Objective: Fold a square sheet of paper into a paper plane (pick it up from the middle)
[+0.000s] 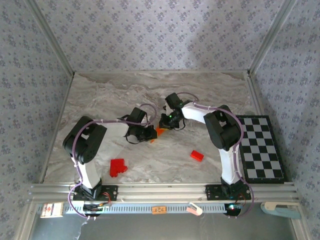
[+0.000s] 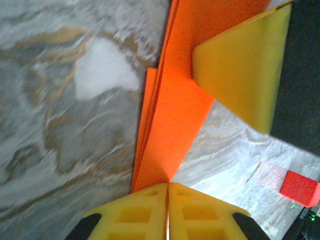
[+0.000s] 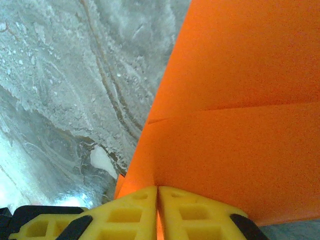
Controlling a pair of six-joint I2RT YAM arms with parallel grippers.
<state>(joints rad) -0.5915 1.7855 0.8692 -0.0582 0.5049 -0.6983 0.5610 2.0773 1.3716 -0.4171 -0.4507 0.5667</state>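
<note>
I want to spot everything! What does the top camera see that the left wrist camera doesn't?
Top camera: the whole left arm and right arm, a chequered board, a bigger red block. Left wrist camera: the orange paper close up, its folded layers stacked, pressed under the shut left jaws. Both: orange paper, marble table, small red block.

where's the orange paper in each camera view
top external: folded orange paper, a small sliver near picture centre.
left wrist: top right down to the left tool, pressed there.
right wrist: right half, pressed under the right tool.
shared landmark: grey marbled tabletop.
</note>
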